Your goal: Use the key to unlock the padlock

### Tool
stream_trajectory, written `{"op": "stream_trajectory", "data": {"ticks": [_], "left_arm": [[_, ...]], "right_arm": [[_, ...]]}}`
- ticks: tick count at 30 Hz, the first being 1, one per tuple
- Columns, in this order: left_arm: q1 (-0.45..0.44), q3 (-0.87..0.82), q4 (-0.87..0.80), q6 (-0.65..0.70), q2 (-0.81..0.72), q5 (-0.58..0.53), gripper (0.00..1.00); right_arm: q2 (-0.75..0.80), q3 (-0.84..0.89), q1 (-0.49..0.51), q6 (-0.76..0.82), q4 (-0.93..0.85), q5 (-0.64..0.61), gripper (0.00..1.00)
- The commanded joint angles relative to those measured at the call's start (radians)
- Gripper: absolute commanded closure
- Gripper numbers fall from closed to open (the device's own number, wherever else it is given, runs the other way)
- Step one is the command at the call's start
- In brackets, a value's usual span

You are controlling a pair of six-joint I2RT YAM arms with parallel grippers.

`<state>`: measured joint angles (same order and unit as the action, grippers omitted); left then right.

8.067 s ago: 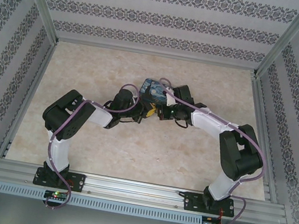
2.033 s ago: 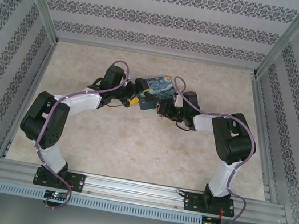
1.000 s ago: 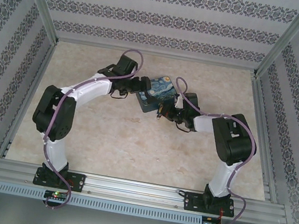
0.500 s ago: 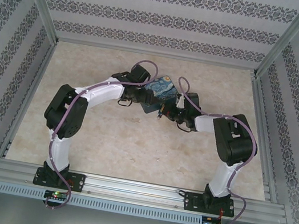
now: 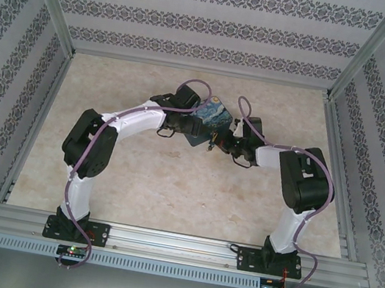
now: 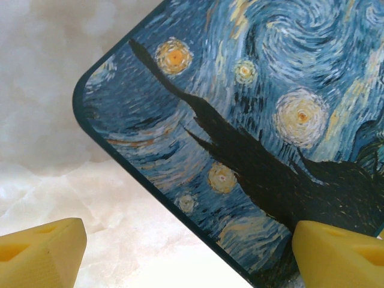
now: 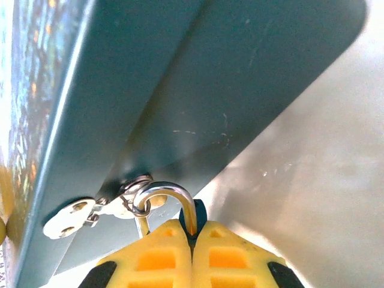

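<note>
The right gripper's [image 7: 192,229] fingers [image 7: 159,255] clench the padlock [image 7: 198,212] in the right wrist view, its blue body nearly buried between them. Its shackle points straight away from them, through the box's [image 7: 252,72] hasp [image 7: 72,219]. In the left wrist view, the left gripper's [image 6: 189,258] fingertips [image 6: 39,255], partly cut off, stand spread over the box. From above, the padlock is too small to make out.

A: What's under the camera?
B: A box [image 6: 252,120], its lid painted in blue and yellow swirls, one rounded corner pointing left over the pale marbled table [image 6: 54,90].
A: And the left gripper [image 6: 189,255]?
B: Jaws wide apart. One yellow fingertip [image 6: 39,252] sits over bare table, the other overlaps the box's lower edge.
</note>
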<state>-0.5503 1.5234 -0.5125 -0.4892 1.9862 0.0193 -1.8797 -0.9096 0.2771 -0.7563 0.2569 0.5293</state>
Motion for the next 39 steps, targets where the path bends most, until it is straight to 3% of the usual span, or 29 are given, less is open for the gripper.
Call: {"op": "stream_trajectory", "data": {"ticks": [1,18,32,39], "left_arm": [[-0.014,-0.018,-0.125,0.053,0.072,-0.016,0.12],[-0.019,-0.034,-0.121,0.046,0.097,0.017,0.15],[-0.007,0.092,-0.155,0.077,0.126,0.033,0.09],[-0.003,0.144,-0.147,0.080,0.070,0.137,0.05]], "right_arm": [[0.007,-0.058,-0.032,0.020,-0.088,-0.032,1.00],[-0.051,-0.192,-0.101,-0.017,-0.128,-0.026,1.00],[0.128,0.037,-0.150,-0.034,-0.081,-0.060,1.00],[0.171,0.153,-0.213,-0.051,-0.062,-0.084,1.00]]}}
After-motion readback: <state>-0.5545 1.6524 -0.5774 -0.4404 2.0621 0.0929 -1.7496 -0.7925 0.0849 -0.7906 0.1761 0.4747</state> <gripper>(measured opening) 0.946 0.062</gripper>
